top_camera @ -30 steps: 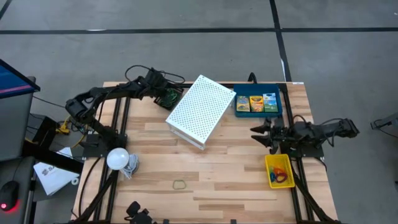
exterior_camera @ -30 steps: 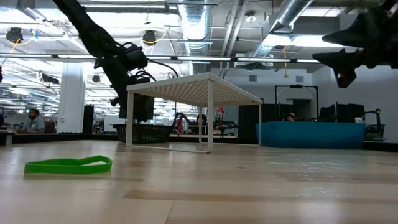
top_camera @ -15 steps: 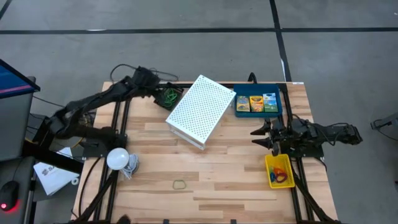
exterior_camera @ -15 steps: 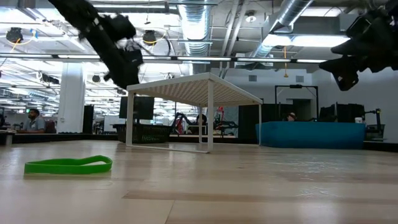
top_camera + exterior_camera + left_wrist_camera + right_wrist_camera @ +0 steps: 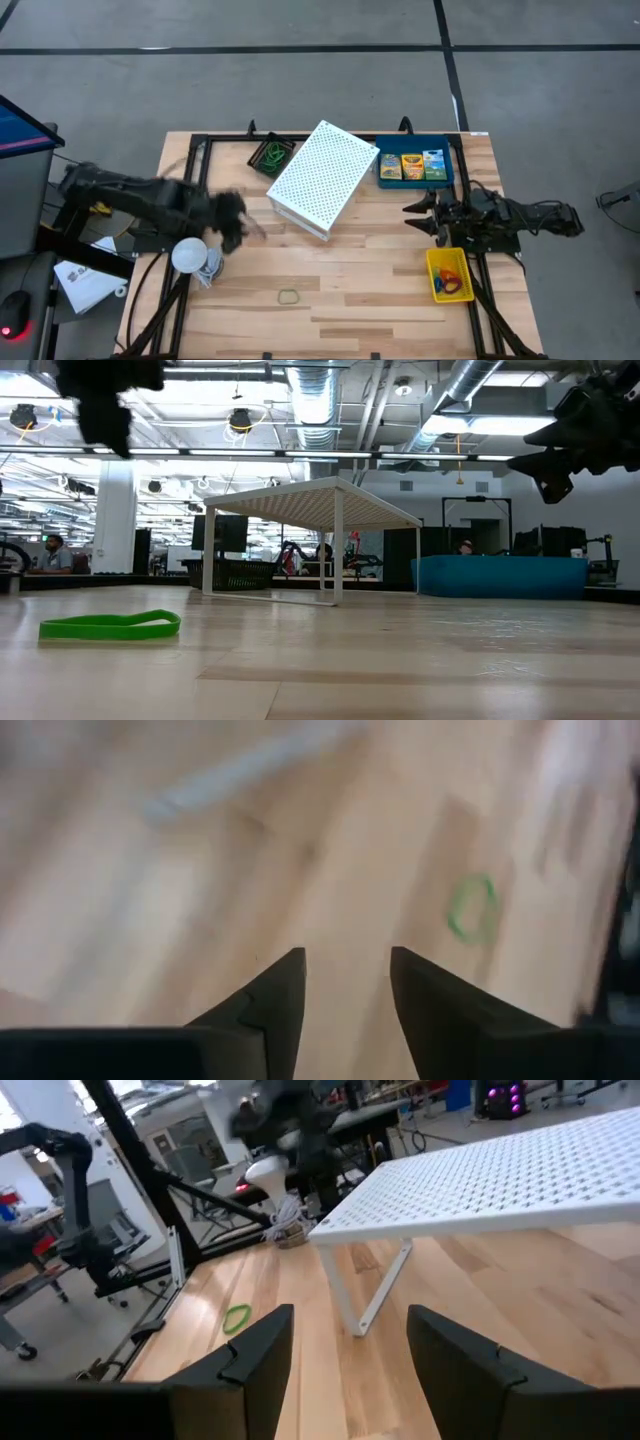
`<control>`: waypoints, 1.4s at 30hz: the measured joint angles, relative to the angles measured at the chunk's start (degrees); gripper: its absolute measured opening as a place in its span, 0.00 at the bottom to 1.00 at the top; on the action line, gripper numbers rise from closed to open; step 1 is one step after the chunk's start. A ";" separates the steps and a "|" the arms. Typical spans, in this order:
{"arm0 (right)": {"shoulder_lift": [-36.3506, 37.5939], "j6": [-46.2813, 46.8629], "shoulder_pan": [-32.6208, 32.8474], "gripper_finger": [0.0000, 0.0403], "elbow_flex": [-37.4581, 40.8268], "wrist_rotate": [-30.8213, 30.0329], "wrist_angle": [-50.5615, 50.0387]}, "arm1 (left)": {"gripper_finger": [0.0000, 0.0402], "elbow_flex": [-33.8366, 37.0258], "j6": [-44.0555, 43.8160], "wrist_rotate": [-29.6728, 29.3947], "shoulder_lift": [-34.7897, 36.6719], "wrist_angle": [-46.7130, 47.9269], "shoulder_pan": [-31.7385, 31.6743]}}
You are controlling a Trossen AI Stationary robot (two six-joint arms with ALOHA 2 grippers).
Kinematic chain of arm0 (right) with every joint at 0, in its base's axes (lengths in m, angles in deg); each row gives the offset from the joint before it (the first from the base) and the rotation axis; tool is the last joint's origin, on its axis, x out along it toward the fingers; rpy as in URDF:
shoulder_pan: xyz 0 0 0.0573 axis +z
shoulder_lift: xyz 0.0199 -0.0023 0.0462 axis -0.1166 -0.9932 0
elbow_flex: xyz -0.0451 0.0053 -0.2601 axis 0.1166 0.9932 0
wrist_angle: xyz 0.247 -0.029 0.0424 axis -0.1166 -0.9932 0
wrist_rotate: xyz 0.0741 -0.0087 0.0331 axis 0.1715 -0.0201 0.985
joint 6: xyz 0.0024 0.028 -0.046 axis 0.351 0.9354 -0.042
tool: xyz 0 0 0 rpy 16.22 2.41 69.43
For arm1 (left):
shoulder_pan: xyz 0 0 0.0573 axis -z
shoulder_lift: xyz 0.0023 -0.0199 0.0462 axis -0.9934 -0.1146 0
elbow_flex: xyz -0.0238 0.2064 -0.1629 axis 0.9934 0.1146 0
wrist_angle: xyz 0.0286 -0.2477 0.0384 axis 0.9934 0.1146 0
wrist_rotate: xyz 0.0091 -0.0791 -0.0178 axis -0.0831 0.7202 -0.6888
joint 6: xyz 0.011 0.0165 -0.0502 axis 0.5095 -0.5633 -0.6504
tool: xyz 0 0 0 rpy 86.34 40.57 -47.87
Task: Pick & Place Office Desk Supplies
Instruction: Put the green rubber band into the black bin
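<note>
A lone green rubber band [image 5: 288,296] lies flat on the wood near the table's near edge; it also shows in the low view [image 5: 110,625] and in the left wrist view [image 5: 472,907]. My left gripper [image 5: 347,960] is open and empty, hovering blurred above the table's left middle [image 5: 232,215], far-left of that band. My right gripper [image 5: 425,215] is open and empty, held above the table between the blue tray [image 5: 448,150] with three crayon packs [image 5: 411,166] and the yellow tray [image 5: 448,290] with coloured scissors. The black mesh tray [image 5: 270,155] holds green bands.
A white perforated shelf [image 5: 322,180] stands on thin legs in the table's middle, between the two arms. A white bulb-like object [image 5: 190,255] with a cord sits at the left edge, close to my left arm. Bare wood lies around the lone green band.
My left arm has swung fast from above the black tray at the far edge toward the near-left, and now hovers over the table's left middle beside the white bulb-like object. My right arm has stayed almost still. Nothing on the table has moved.
</note>
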 joint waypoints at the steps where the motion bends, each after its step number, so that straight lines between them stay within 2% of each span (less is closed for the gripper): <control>1: 0.00 0.00 -0.38 0.48 0.00 0.00 0.18 | 0.35 0.00 -1.77 -0.26 -2.00 -0.59 3.48; 3: 0.00 -0.02 -1.02 0.48 0.00 0.00 0.66 | 0.35 0.02 -3.69 -0.27 -7.06 -3.63 8.65; 6: -0.02 -0.01 -1.92 0.48 -0.02 0.00 1.04 | 0.35 0.02 -3.81 1.26 -15.72 -13.62 11.84; 10: 0.00 0.00 -2.55 0.48 -0.04 0.00 1.31 | 0.35 -0.03 -3.40 5.45 -27.45 -29.61 11.94; 13: -0.01 0.07 -2.53 0.48 -0.04 0.02 1.19 | 0.35 -1.23 -2.12 5.93 -34.36 -33.71 11.94; 17: 0.00 0.37 -2.53 0.48 -0.07 0.02 0.27 | 0.35 -2.13 -0.95 6.30 -40.03 -38.39 11.94; 20: 0.00 0.40 -2.53 0.48 -0.07 0.02 -1.70 | 0.35 -2.19 -0.94 6.17 -42.52 -42.40 12.14; 23: -0.02 0.42 -2.51 0.48 -0.07 0.04 -2.44 | 0.35 -2.19 -2.43 4.07 -43.82 -42.02 12.16; 42: -0.02 -0.63 -2.48 0.48 -0.09 0.02 -4.29 | 0.35 -2.08 -6.54 -0.33 -50.15 -44.55 15.26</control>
